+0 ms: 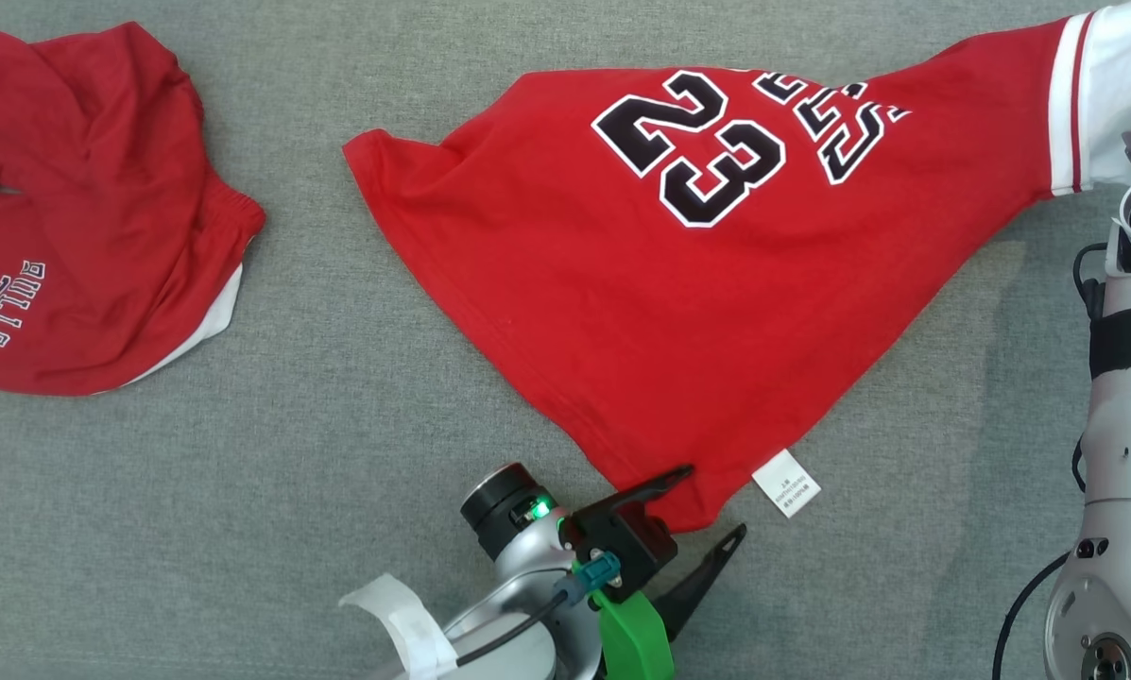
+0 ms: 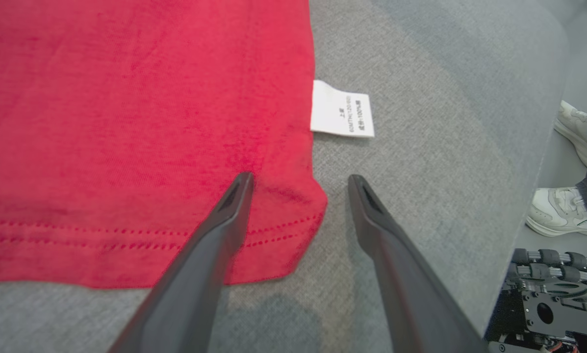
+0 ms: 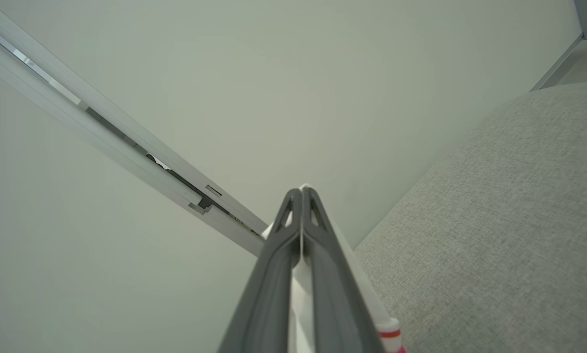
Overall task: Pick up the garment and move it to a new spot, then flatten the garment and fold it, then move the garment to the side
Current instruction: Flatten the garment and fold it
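Jaws spread on left gripper (image 1: 714, 499) straddling jersey (image 1: 697, 312) corner — raised right gripper (image 3: 301, 192) clamps its sleeve (image 1: 1105, 104).

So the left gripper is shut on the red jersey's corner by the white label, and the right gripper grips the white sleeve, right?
No: the left gripper is open, straddling the corner of the red jersey by the white label, as the left wrist view shows. The right gripper does grip the white sleeve.
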{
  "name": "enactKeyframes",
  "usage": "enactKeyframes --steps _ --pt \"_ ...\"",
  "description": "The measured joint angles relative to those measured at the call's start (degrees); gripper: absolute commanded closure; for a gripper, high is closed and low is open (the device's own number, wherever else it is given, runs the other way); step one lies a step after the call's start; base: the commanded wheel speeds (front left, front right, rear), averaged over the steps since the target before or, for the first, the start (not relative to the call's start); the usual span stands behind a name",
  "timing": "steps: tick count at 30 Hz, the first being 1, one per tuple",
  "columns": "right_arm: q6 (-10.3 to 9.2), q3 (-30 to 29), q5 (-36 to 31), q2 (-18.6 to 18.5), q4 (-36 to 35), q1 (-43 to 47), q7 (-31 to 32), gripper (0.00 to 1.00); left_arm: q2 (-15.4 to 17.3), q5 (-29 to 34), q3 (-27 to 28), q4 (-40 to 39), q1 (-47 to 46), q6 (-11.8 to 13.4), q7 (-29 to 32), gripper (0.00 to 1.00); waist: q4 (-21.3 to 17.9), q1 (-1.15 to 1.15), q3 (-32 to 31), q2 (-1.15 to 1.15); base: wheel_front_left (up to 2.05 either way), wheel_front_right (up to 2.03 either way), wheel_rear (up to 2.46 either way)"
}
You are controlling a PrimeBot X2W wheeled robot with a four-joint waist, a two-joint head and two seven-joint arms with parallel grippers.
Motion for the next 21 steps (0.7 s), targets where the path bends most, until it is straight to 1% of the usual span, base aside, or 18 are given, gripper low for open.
enactKeyframes --steps 1,2,3,4,7,10,11,12,14,16,19,21 --pt "0.0 0.0 0.0 0.01 0.02 -0.14 0.0 1.0 -0.08 0.32 0.0 0.62 -0.04 0.08 -0.05 0.42 -0.04 0.0 0.01 0.0 0.0 0.0 0.0" --pt "0.0 -0.01 0.0 0.02 0.07 -0.33 0.0 1.0 -0.14 0.46 0.19 1.12 -0.05 0.09 -0.25 0.69 -0.09 0.0 0.01 0.0 0.0 0.0 0.0" --pt "0.0 -0.05 0.0 0.02 0.08 -0.51 0.0 1.0 -0.26 0.46 0.32 1.58 -0.07 0.1 -0.31 0.92 -0.15 0.0 0.0 0.0 0.0 0.0 0.0" --pt "0.0 -0.11 0.0 0.01 0.08 -0.71 0.0 1.0 -0.29 0.71 0.34 2.05 -0.23 0.33 -0.55 1.0 -0.21 0.0 -0.01 0.0 0.0 0.0 0.0" --pt "0.0 -0.04 0.01 0.03 -0.14 -0.91 0.0 1.0 -0.27 0.48 2.24 3.44 -0.51 0.57 -1.27 1.0 -0.38 0.0 -0.33 0.0 0.0 0.0 0.0" --pt "0.01 0.69 0.37 -0.04 -1.9 -0.85 0.0 1.0 -0.26 -2.67 5.6 3.19 -0.47 0.59 -2.04 1.0 -0.36 0.0 -1.04 0.0 0.0 0.0 0.0" --pt "0.01 0.69 0.37 -0.04 -1.9 -0.85 0.0 1.0 -0.26 -2.67 5.6 3.19 -0.47 0.59 -2.04 1.0 -0.36 0.0 -1.04 0.0 0.0 0.0 0.0" --pt "0.22 1.45 1.26 -0.12 -2.48 -0.77 -0.01 1.0 0.12 -4.02 7.32 2.72 -0.47 0.71 -2.3 1.0 -0.29 0.0 -1.34 0.0 0.0 0.0 0.0" --pt "1.69 2.49 3.39 -0.01 -3.68 -0.3 0.0 1.0 1.44 -7.06 11.22 0.34 -0.4 1.03 -3.71 1.0 -0.07 0.0 -2.02 0.0 0.0 0.0 0.0" --pt "4.16 3.08 7.87 0.01 -5.09 0.98 0.01 1.0 3.0 -10.42 15.43 -3.7 -0.4 1.03 -4.97 1.0 0.19 0.0 -2.86 0.0 0.0 0.0 0.0" --pt "6.73 1.99 13.13 0.05 -8.46 3.77 0.49 1.0 6.35 -12.69 20.43 -10.45 -0.49 1.01 -6.09 1.0 0.6 0.0 -4.47 0.0 0.0 0.0 0.0" --pt "9.06 1.45 18.18 -0.01 -11.33 6.07 2.09 1.0 9.36 -12.7 23.58 -15.02 -0.57 1.02 -6.51 1.0 0.83 0.0 -5.71 0.0 0.0 0.0 0.0"
